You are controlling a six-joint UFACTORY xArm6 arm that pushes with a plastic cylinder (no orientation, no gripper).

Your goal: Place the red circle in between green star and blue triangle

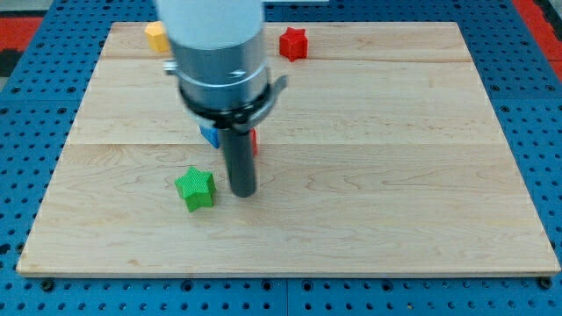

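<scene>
1. My tip [243, 192] rests on the wooden bench [395, 175], just to the view's right of the green star [195, 189], apart from it by a small gap.
2. No hand on this arm, only the dark rod [239, 158], so nothing is held.
3. Red circle [254, 140]: only a thin red sliver shows behind the rod, on its right edge, above my tip in the view. Shape not readable; contact with the rod cannot be told.
4. Blue triangle [209, 135]: small blue piece peeking out left of the rod, under the arm housing [219, 53], above the green star.
5. Red star-like block [294, 43] near the view's top, well apart.
6. Yellow block [156, 36] at top left, partly hidden by the arm.
</scene>
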